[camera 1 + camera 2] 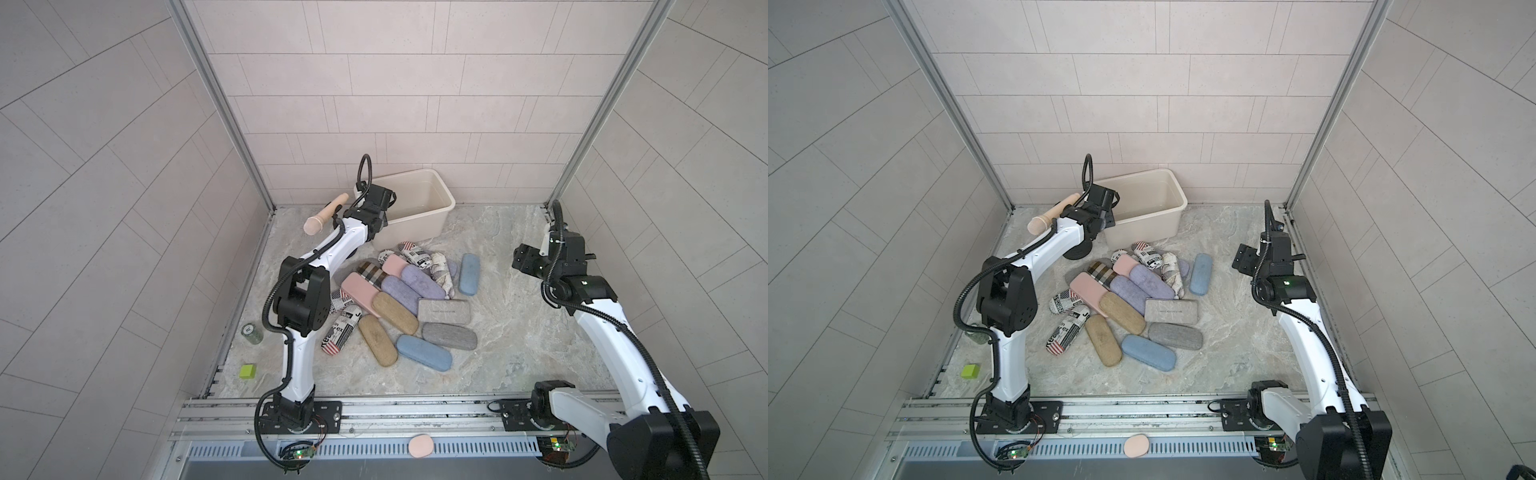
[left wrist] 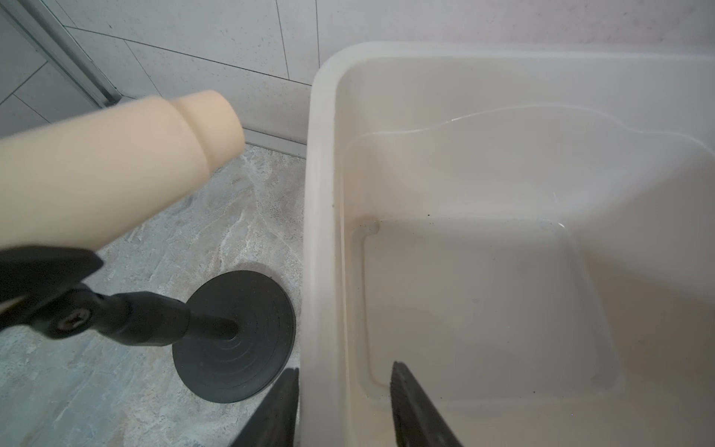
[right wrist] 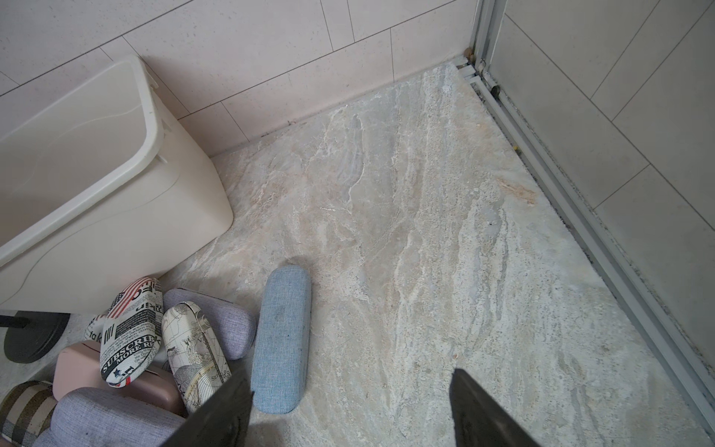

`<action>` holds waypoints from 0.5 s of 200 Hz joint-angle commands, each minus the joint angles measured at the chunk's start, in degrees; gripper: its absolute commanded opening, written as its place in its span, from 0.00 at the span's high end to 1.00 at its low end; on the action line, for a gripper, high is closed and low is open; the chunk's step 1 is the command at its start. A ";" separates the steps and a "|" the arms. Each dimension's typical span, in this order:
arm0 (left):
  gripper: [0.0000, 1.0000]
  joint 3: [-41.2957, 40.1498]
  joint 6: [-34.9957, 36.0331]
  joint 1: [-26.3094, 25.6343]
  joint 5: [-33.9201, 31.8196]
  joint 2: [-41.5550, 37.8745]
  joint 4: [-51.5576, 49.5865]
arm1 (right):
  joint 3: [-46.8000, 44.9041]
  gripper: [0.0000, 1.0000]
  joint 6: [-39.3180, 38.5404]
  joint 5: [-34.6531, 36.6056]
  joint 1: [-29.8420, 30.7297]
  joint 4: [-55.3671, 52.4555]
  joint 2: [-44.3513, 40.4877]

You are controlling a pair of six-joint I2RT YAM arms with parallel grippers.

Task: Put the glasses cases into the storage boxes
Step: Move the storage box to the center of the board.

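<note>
Newspaper-print case (image 3: 129,333), just in front of the storage box (image 3: 116,216): read "SUBSCRIB…" over "MORE R…". Second newspaper-print case (image 1: 340,332), farther from the box: showed "rex".

The storage box (image 1: 419,224) is open-topped with a bare interior. The left hand (image 2: 344,369) grips its near-left rim. Just left, a microphone (image 1: 322,217) on its stand (image 2: 232,340) crowds the gap. In front, piled glasses cases (image 1: 399,303) cover the tabletop (image 1: 519,316); right of the box it lies clear.
</note>
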 commanded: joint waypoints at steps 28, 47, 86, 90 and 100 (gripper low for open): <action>0.75 -0.22 5.67 -0.04 7.11 -0.42 5.76 | -0.55 0.20 -0.09 0.35 0.23 0.09 -0.15; 0.81 -0.12 6.24 -0.12 10.79 -0.33 7.23 | -0.17 0.20 -0.03 0.81 0.15 -0.17 -0.39; 0.91 0.55 6.57 -1.07 16.82 -0.33 9.37 | 0.40 0.21 0.47 0.92 0.23 -0.17 0.06; 0.91 0.68 6.49 -1.15 17.15 -0.37 9.35 | 0.59 0.21 0.49 0.96 0.22 -0.17 0.17; 0.92 0.87 6.32 -1.43 18.68 -0.34 9.55 | 0.78 0.21 0.57 1.01 0.23 0.03 0.46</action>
